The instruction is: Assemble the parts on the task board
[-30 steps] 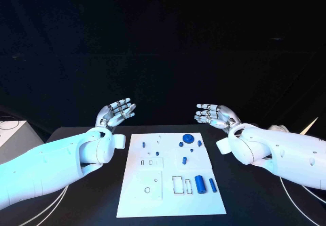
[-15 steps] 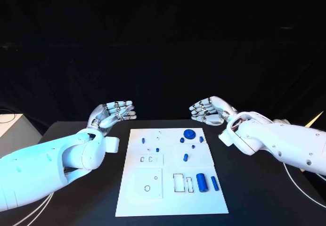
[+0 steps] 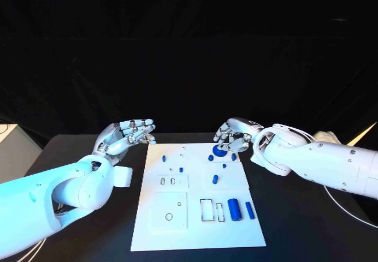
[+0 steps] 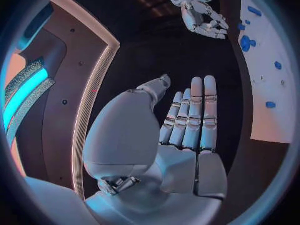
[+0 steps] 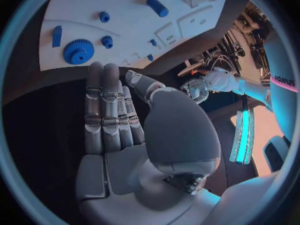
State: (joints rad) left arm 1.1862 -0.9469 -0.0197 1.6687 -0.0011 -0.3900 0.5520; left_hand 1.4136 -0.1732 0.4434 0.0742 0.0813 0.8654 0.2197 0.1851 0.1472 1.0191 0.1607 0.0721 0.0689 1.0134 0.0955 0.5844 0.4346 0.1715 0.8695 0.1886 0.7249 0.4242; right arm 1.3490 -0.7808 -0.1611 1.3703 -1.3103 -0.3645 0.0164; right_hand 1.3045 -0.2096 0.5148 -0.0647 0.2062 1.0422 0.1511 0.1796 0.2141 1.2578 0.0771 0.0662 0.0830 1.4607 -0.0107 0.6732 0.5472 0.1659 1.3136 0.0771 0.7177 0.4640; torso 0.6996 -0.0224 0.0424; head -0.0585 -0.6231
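The board (image 3: 197,218) lies in the middle of the black table (image 3: 307,229), long side running away from the robot. At its far end sits a blue gear (image 3: 219,151), with several small blue pieces near it; a blue cylinder (image 3: 234,207) and a thinner blue pin (image 3: 249,210) lie side by side toward the near right, beside two outlined slots.

The right hand (image 3: 234,139) hangs over the board's far right corner, just above and beside the gear — its fingers are held straight and close together, gripping nothing (the right wrist view shows them laid side by side, the gear (image 5: 79,51) just past the fingertips). Whether any fingertip touches the gear cannot be told.

The left hand (image 3: 126,136) is raised off the board's far left corner, well apart from the pieces — palm turned in toward the robot, fingers extended and side by side with the thumb set apart, holding nothing. The left wrist view shows the same flat hand (image 4: 187,130), with the right hand (image 4: 203,17) across from it.
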